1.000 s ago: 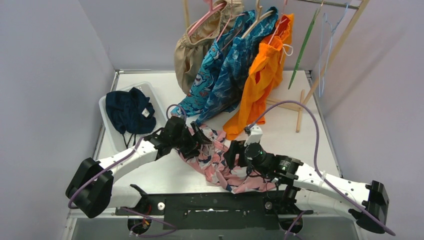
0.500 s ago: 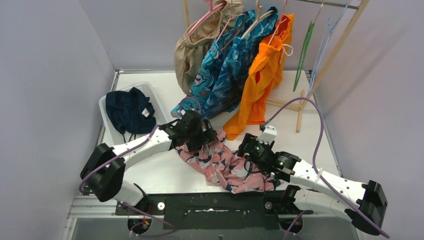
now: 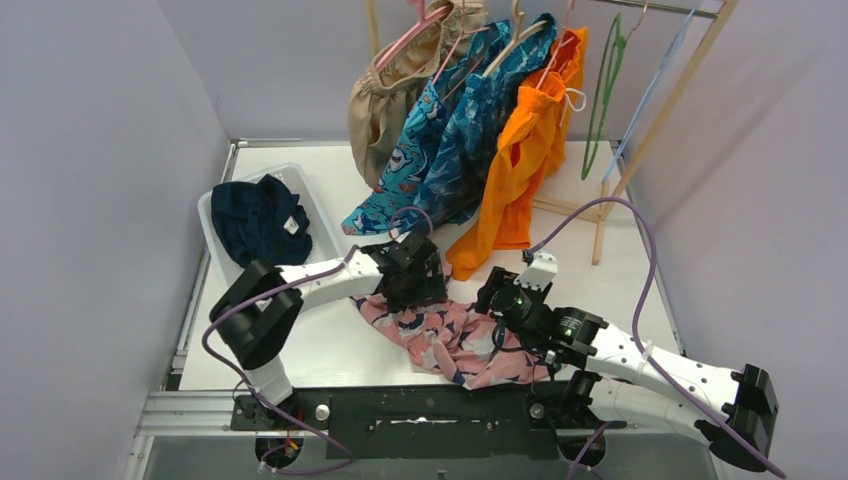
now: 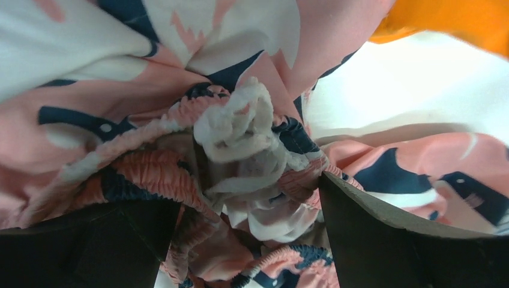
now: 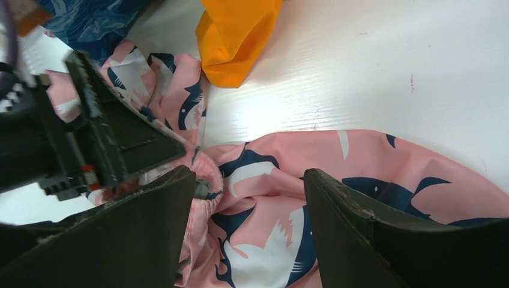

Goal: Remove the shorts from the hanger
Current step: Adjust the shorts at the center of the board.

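The pink shark-print shorts (image 3: 455,340) lie crumpled on the table, off any hanger. My left gripper (image 3: 415,288) is over their waistband (image 4: 240,138); its jaws stand wide apart with the bunched elastic and white drawstring between them (image 4: 249,192). My right gripper (image 3: 497,303) is open just above the pink fabric (image 5: 249,174), touching nothing. Tan (image 3: 385,100), turquoise (image 3: 420,140), dark teal-blue (image 3: 470,140) and orange shorts (image 3: 525,150) hang on hangers on the rack. Navy shorts (image 3: 258,220) lie in the bin.
A clear plastic bin (image 3: 215,205) stands at the left. The wooden rack's slanted post (image 3: 660,110) and foot stand at the right. Empty green (image 3: 600,100) and pale blue hangers (image 3: 655,65) hang there. The orange hem (image 5: 240,36) rests on the table beside my grippers.
My left gripper has moved right along the pink shorts' waistband. My right gripper has shifted slightly to the right, still above the fabric. The empty green hanger has swung.
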### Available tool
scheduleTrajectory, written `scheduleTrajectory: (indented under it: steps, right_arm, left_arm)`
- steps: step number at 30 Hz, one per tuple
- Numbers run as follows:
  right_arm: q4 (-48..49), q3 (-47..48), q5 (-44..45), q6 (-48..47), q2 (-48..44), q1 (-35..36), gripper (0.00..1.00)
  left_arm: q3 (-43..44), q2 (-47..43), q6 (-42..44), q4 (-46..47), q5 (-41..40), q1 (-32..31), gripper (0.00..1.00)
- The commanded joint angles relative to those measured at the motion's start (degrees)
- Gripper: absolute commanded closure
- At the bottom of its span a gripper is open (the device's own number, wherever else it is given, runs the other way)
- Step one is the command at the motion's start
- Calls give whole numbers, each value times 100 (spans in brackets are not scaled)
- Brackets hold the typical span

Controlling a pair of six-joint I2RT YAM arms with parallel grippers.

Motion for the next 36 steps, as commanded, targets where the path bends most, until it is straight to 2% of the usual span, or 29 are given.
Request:
scheduleTrajectory:
  steps: [1, 4, 7, 12, 13, 21, 25, 27, 30, 32, 34, 36]
  right_arm:
    - [190, 37, 422, -24, -22, 63, 32]
    - [149, 76, 492, -16, 3, 99, 32]
    - [94, 136, 551, -20, 42, 127, 32]
    - [13, 247, 696, -45, 125, 165, 32]
    - [13, 262, 719, -50, 149, 167, 32]
    - [101, 390, 801, -181, 259, 242, 31]
    - [418, 316, 747, -383, 152, 285, 31]
    - [573, 252, 746, -449, 66, 303, 31]
    - [723, 163, 811, -455, -25, 325, 31]
    - [733, 150, 890, -414, -62, 334, 31]
    - [686, 158, 978, -329, -79, 339, 31]
    - [622, 170, 1061, -256, -70, 348, 31]
  left_arm:
    - [248, 541, 547, -205, -46, -337, 18]
    - [28, 789, 704, -160, -31, -620, 27]
    - [-348, 794, 762, -34, -215, -854, 49]
    - [-505, 519, 812, -202, -746, -908, 97]
    - [-488, 372, 792, -260, -922, -907, 100]
    - [-258, -1520, 712, -515, -2518, -801, 100]
    - [-466, -2716, 871, -508, -3123, -380, 100]
    - [-659, -3341, 1348, -227, -2858, -17, 100]
    - [-945, -3919, 2592, 432, -1812, 281, 100]
    - [-966, -3988, 3359, 587, -1020, 272, 100]
    - [-909, -3797, 3641, 520, -326, 215, 100]
    - [-921, -3483, 3689, 461, 13, 50, 100]
